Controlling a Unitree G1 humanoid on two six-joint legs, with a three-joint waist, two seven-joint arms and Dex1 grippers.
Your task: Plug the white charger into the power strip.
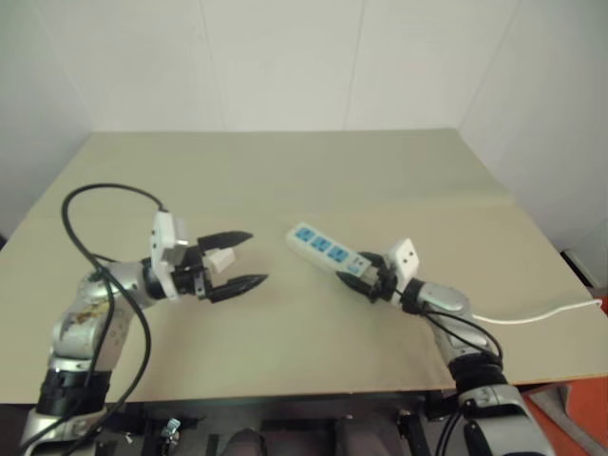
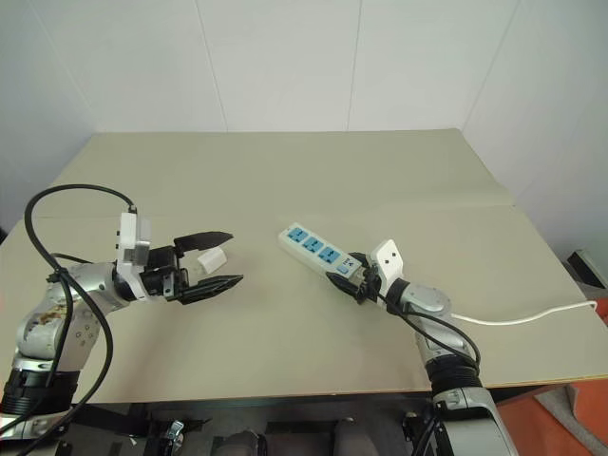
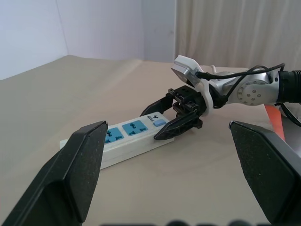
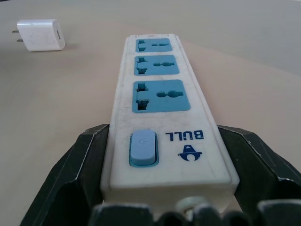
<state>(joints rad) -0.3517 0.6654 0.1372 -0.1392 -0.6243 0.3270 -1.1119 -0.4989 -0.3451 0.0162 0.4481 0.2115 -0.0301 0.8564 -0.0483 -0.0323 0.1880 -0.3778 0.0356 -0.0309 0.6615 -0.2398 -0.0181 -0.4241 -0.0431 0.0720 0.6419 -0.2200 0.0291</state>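
I see the right gripper [image 4: 155, 207] with its two fingers set around the switch end of the power strip [image 1: 326, 249], toward the desk's [image 1: 285, 171] right edge | left gripper [image 1: 243, 258] spread wide, holding nothing | white charger [image 2: 212, 257] lying on the desk between the left fingers, toward the left edge

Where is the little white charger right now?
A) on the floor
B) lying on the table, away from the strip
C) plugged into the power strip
B: the white charger lies loose on the table, apart from the power strip, whose three blue outlets are all empty.
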